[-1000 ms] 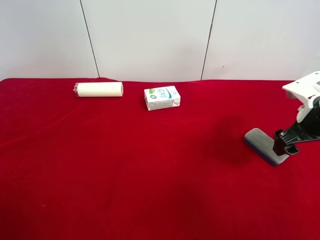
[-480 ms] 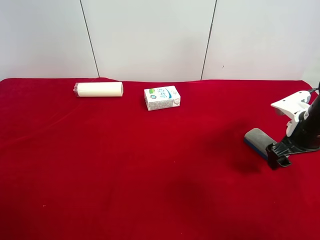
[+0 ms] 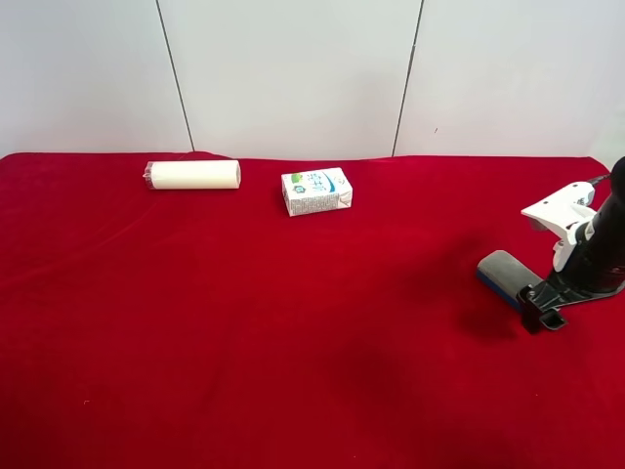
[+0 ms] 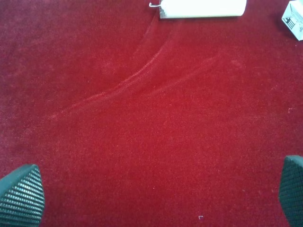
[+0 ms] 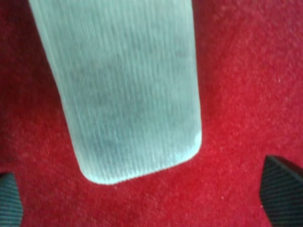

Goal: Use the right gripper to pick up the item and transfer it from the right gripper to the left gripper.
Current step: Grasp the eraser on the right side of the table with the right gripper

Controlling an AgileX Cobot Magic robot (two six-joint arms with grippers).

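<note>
Wall [image 3: 293, 68]: pale grey-white panels, flat and matt; stands behind the worktop [image 3: 293, 391], well beyond the right end effector [image 3: 539, 311].
Seams [image 3: 174, 78]: two dark, near-vertical lines between panels.
Worktop: covered whole in red velvety cloth [image 3: 146, 293].
Creases [image 4: 137, 78]: shallow curved folds, well apart from that end effector.
Light: even, diffuse; a soft dark shadow [image 3: 457, 281] lies just beside the end effector.

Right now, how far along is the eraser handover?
Done: only the approach. The right gripper is at the eraser, jaws open, tips either side of its end. In hand: the grasp; nothing is clamped, and the eraser lies flat on the red cloth. Left: close, lift, then pass to the left gripper, open over the cloth elsewhere.
</note>
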